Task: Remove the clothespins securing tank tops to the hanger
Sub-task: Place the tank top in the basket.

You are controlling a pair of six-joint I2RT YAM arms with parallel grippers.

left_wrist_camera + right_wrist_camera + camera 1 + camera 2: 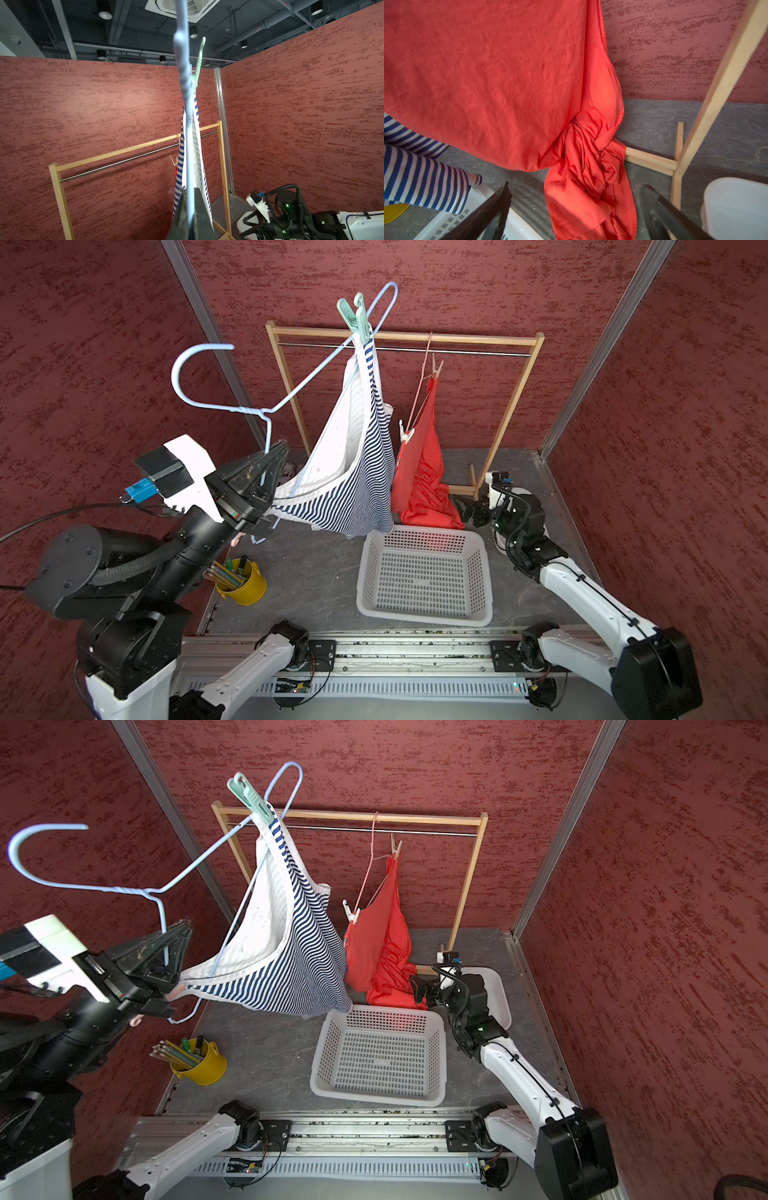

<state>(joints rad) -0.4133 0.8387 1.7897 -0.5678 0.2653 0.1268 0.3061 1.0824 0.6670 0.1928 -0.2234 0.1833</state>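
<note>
The left pincer (279,448) is seen clamped on one sloping arm of a light-blue wire hanger (249,409). This hanger is held tilted, high above the dark grey tabletop (316,572) and clear of the wooden garment rack (457,339). A navy-and-white striped tank top (365,472) is hung from this hanger. Its upper strap is pinned to the wire by a mint-green plastic clothespin (353,321), and its lower strap end is drawn close beside the left pincer.

An orange-red tank top (419,464) is hung on a thin pink hanger (372,849) hooked over the rack's rail. It is fastened by a beige wooden clothespin (436,368) at the upper strap and by a white plastic clothespin (405,434) at the lower strap, and its hem is crumpled on the tabletop. The right pincer (471,510) is held low beside that hem with its fingers spread wide apart; whether the cloth is touched cannot be told.

A white perforated plastic basket (424,618) is set on the tabletop in front of both tops. A yellow metal cup (249,589) of pens is placed near the left arm.
</note>
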